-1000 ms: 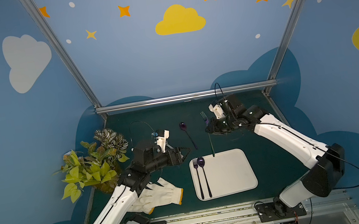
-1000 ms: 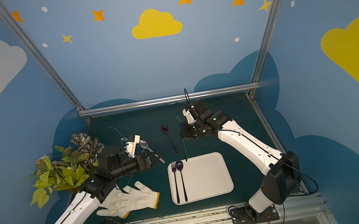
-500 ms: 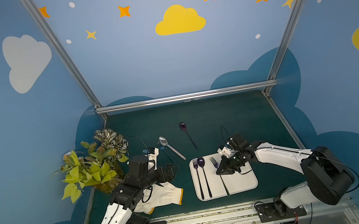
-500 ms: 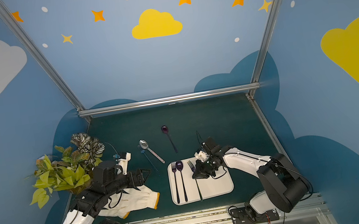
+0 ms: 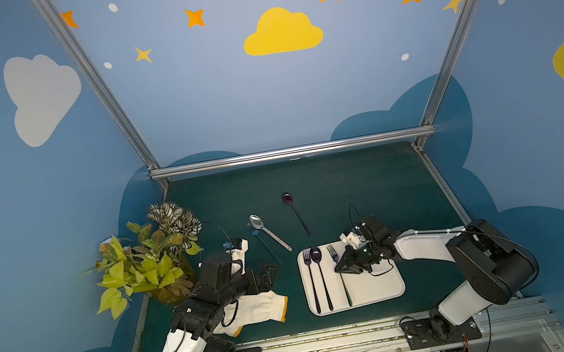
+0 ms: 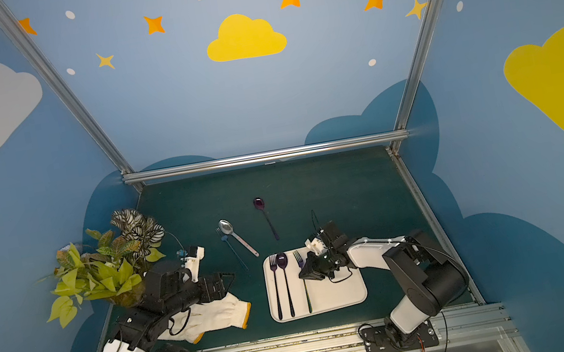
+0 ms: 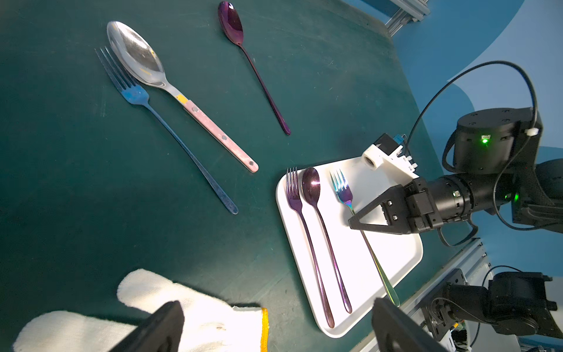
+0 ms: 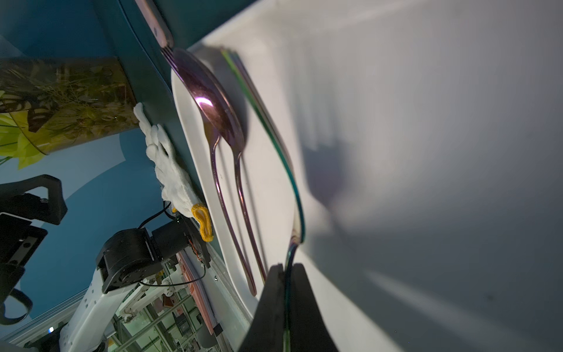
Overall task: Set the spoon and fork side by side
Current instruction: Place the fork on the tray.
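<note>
**Task items.** The right gripper point(image 7: 353, 224) is clamped on the handle of the iridescent fork point(image 7: 342, 192). This fork lies lengthwise over the white tray point(image 7: 405, 253), parallel to the purple spoon point(image 7: 310, 186) and at its 3 o'clock side, with a gap between them. Whether its full length rests on the tray cannot be told. A purple fork point(image 7: 294, 198) lies just beside the spoon at 9 o'clock, near the tray rim.

**Surroundings, taken from the tray in a top view.** At 12 o'clock a second purple spoon point(image 5: 294, 210) lies on the green mat point(image 5: 352, 188). At 10 to 11 o'clock lie a silver spoon point(image 5: 267, 230) and a blue fork point(image 5: 262, 240), close together. At 9 o'clock lies a glove point(image 5: 259, 306), and beyond it stands a potted plant point(image 5: 147, 257). The left gripper point(image 5: 268, 274) is over the glove, jaws spread wide and empty.

**Obstruction.** The right gripper's body hides mid-handle from above.

**Materials.** The tray is smooth, rigid and round-cornered. The cutlery is slim, glossy metal, and the silver spoon has a riveted pink handle. The glove is white knit with a yellow cuff.
</note>
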Action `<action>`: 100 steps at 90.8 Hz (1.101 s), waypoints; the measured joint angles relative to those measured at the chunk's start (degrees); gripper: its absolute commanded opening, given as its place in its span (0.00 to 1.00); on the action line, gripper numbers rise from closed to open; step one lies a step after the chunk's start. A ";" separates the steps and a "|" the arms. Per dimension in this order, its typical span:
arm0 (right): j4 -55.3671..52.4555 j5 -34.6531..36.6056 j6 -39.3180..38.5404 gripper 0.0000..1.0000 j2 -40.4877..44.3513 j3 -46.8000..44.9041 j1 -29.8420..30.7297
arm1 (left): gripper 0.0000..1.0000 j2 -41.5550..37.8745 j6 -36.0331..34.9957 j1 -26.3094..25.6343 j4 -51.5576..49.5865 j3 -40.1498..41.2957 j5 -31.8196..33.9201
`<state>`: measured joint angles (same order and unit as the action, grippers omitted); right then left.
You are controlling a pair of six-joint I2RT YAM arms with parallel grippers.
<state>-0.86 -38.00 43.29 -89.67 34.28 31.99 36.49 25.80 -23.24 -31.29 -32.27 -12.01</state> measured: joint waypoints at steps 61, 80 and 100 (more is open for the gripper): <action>-8.15 4.85 -7.39 0.13 -2.36 5.18 -0.63 | 1.00 -0.61 0.13 0.07 0.00 0.13 0.20; -12.04 7.21 -8.61 0.20 -2.14 6.88 -0.42 | 1.00 -0.63 0.13 0.07 0.00 0.13 0.26; -20.50 14.80 -9.94 0.23 0.28 9.92 1.81 | 1.00 -1.01 0.13 0.07 0.00 0.13 0.26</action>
<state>-21.37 -23.20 33.34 -89.38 44.21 33.80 35.48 25.93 -23.18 -31.29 -32.14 -11.75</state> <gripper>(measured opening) 0.221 0.999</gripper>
